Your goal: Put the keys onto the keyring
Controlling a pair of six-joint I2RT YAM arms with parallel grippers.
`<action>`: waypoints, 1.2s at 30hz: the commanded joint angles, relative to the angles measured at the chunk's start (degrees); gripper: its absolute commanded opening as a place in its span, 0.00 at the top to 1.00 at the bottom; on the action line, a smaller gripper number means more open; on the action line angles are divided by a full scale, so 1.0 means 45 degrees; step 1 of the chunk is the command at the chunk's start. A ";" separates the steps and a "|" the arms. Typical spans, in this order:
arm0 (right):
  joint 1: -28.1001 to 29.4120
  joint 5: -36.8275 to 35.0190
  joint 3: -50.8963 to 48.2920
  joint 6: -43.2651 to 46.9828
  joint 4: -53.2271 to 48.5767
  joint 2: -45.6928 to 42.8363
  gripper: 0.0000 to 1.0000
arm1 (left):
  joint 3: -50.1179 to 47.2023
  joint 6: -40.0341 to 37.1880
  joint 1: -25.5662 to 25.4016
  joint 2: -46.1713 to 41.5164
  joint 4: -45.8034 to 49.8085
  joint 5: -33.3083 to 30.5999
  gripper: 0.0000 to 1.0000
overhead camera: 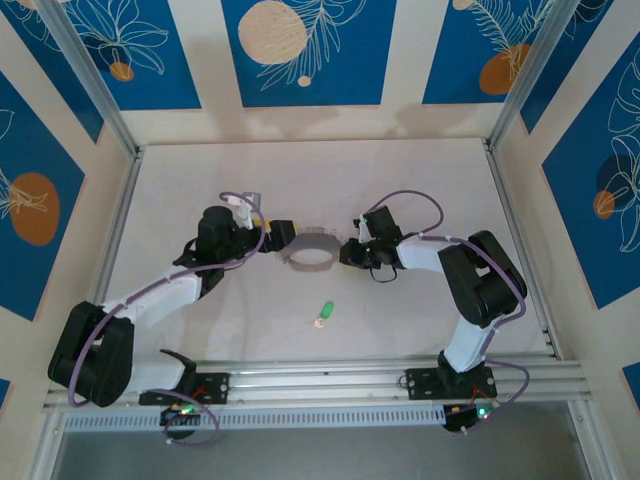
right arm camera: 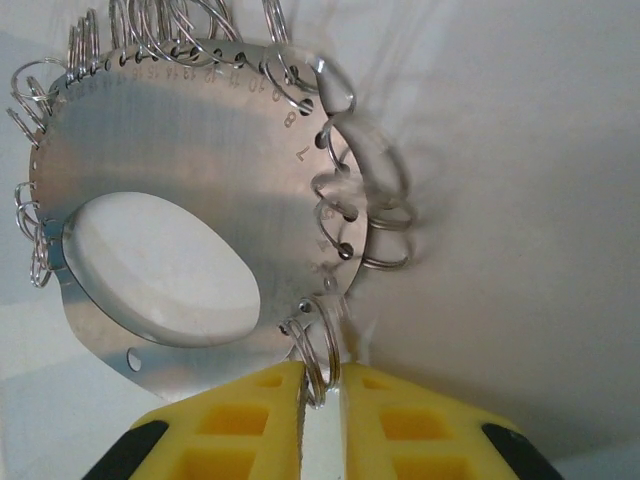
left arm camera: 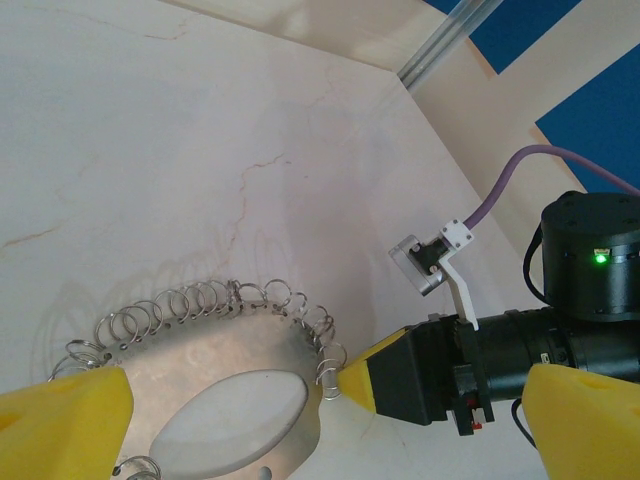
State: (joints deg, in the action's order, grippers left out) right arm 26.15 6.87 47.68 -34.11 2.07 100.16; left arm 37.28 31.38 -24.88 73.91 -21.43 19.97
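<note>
The right gripper (right arm camera: pixel 320 385) nips one small ring (right arm camera: pixel 318 350) on the keyring (right arm camera: pixel 190 150), the left gripper (overhead camera: pixel 287 240) gapes wide opposite, the key (overhead camera: pixel 325 311) well apart.

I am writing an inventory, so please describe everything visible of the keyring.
The keyring is a flat, shiny grey metal plate with a large oval hole and numbered small holes along its rim, many carrying thin wire rings. It is at the table's middle. The right gripper's yellow jaws pinch one ring.
</note>
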 commanded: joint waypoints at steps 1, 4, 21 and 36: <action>-0.0050 0.0138 -0.0049 -0.0080 -0.0169 -0.0253 0.82 | 0.0369 -0.0186 -0.0115 0.0012 0.0124 0.0348 0.00; -0.0018 0.0313 -0.0088 -0.0096 -0.0016 -0.0230 0.81 | 0.0369 -0.0174 -0.0122 -0.0009 0.0136 0.0335 0.00; 0.0307 0.0386 0.0127 -0.0120 -0.0010 0.0010 0.83 | 0.0311 -0.0163 -0.0115 -0.0018 0.0173 0.0287 0.00; 0.0302 0.0251 0.0286 -0.0126 -0.0088 0.0194 0.92 | 0.0271 -0.0220 -0.0115 -0.0042 0.0226 0.0270 0.00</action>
State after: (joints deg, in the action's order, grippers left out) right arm 27.22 7.51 47.77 -34.35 2.17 100.31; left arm 37.28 31.35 -24.88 73.95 -21.41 19.97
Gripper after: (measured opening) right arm 0.084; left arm 0.997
